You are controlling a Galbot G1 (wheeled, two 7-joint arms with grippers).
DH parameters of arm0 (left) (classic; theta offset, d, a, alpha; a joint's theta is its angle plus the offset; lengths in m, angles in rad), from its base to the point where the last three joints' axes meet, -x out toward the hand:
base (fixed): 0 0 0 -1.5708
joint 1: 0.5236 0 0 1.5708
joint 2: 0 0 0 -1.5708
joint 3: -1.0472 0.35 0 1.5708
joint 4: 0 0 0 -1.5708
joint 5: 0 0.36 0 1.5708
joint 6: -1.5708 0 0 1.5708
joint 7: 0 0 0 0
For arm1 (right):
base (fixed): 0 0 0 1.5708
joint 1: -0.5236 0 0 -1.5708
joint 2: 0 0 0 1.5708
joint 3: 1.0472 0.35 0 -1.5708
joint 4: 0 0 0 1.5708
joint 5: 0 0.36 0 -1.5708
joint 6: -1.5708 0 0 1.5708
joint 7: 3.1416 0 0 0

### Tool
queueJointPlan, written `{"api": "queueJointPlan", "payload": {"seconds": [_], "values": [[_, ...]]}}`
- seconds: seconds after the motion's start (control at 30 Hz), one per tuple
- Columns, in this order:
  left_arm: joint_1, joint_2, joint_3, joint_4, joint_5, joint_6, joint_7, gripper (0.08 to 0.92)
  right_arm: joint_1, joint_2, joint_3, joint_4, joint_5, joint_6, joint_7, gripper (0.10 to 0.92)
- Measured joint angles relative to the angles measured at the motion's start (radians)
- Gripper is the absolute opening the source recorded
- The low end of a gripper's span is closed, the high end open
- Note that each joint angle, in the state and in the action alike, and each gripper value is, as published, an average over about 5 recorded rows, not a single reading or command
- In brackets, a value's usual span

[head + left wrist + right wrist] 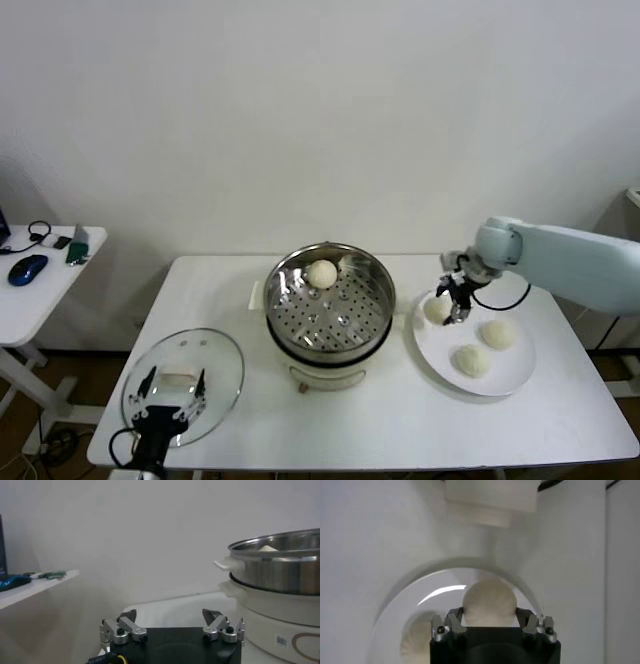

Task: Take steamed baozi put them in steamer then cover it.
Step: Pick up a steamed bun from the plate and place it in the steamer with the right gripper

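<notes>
Fingers of my right gripper (452, 307) straddle a baozi (437, 310) at the plate's (510, 378) ten o'clock, spread for grasping; left gripper (170, 396) idles open above the cover (222, 372).

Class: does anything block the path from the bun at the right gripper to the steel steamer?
Nothing visible: the right gripper straddles a cream-white round bun on the flat white plate; bare tabletop separates it from the uncovered shiny steel steamer.

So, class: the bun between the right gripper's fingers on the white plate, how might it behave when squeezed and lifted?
The bun looks smooth and rounded, so it could roll on the flat plate if nudged. It looks like soft dough, so the right gripper may dent it. It is probably light.
</notes>
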Motion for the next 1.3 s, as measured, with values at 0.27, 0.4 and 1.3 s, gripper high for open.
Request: {"api": "queueJointPlan", "payload": {"seconds": [0.27, 0.4, 1.3], "values": [[-0.006, 0.004, 0.01, -0.014, -0.002, 0.001, 0.0, 0.823, 0.318, 0.059, -0.136, 0.118, 0.161, 0.017, -0.064, 0.704], [-0.008, 0.004, 0.014, -0.024, -0.003, 0.003, 0.001, 0.823, 0.406, 0.113, -0.147, 0.171, 0.243, 0.001, -0.07, 0.704], [-0.017, -0.004, -0.02, -0.05, -0.013, 0.011, 0.003, 0.823, 0.15, 0.579, -0.037, 0.062, 0.307, -0.157, 0.139, 0.704]]}}
